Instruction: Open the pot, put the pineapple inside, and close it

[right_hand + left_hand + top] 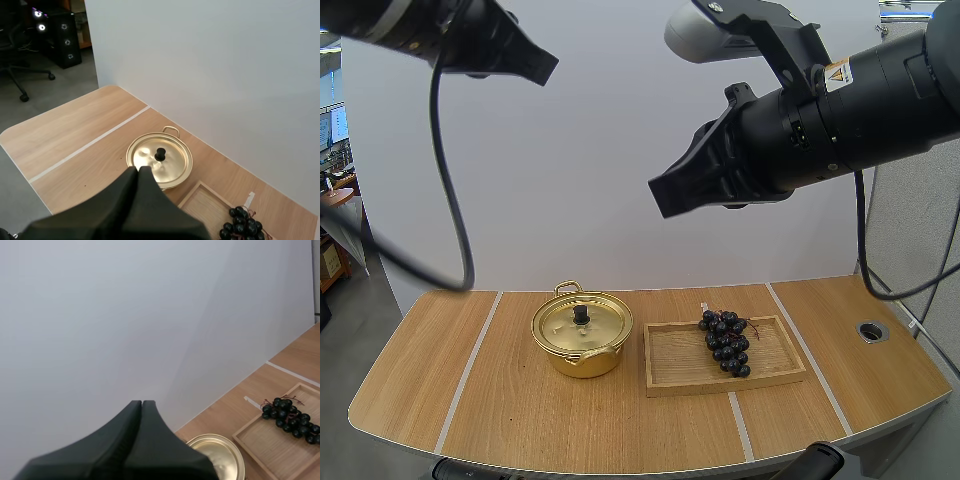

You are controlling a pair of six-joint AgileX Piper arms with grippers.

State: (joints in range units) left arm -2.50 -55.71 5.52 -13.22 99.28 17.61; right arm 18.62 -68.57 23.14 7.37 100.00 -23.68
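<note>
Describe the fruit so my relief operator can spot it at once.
On the wooden table, beside the gold lidded pot, lies a shallow wooden tray. In it is a bunch of grapes: dark, nearly black, the only fruit there.

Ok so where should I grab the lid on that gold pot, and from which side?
Take the black knob at the middle of the lid, coming straight down from above. The lid lies level on the pot, smooth and shallow, so the upright knob is probably the only part narrow enough to pinch.
</note>
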